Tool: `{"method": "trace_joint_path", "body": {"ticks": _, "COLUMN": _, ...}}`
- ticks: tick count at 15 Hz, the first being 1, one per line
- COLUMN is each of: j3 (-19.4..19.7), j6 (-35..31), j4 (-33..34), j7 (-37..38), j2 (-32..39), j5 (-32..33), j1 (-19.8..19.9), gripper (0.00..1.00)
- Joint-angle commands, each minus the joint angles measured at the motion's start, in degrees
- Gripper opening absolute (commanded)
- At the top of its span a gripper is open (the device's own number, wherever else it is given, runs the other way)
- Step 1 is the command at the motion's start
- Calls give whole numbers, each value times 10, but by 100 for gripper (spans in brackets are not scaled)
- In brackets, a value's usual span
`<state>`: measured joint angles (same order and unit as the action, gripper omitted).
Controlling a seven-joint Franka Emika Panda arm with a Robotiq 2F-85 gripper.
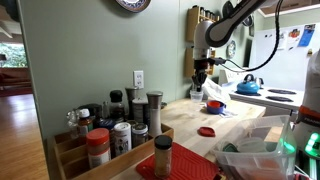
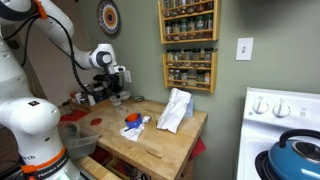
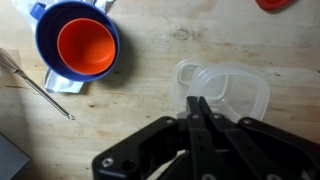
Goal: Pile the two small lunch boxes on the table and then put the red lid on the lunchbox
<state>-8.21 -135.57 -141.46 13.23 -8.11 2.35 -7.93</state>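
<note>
Gripper [image 3: 197,108]: nearest my wrist camera, fingers closed on the rim of the clear container [image 3: 238,88], holding it above the table.
Red lid [image 3: 281,3]: flat on the table [image 3: 140,110], past the clear container, apart.
Blue bowl [image 3: 46,45]: beside the clear container, holding a red-orange bowl [image 3: 85,46].

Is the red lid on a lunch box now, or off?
Off. The red lid lies flat on the bare wood of the table, with no box under it.
</note>
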Motion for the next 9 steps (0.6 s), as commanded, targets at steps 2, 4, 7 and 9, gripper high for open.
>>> {"method": "trace_joint_path", "body": {"ticks": 2, "j3": 2, "j6": -41, "j4": -13, "j7": -9, "j2": 18, "j5": -3, "j1": 9, "gripper": 0}}
{"method": "trace_joint_path", "body": {"ticks": 4, "j3": 3, "j6": -63, "j4": -15, "j7": -5, "j2": 27, "j5": -3, "j1": 10, "gripper": 0}}
{"method": "trace_joint_path", "body": {"ticks": 7, "j3": 4, "j6": -71, "j4": -15, "j7": -10, "j2": 39, "j5": -5, "j1": 12, "gripper": 0}}
{"method": "trace_joint_path", "body": {"ticks": 9, "j3": 5, "j6": -75, "j4": -17, "j7": -11, "j2": 46, "j5": -10, "j1": 12, "gripper": 0}}
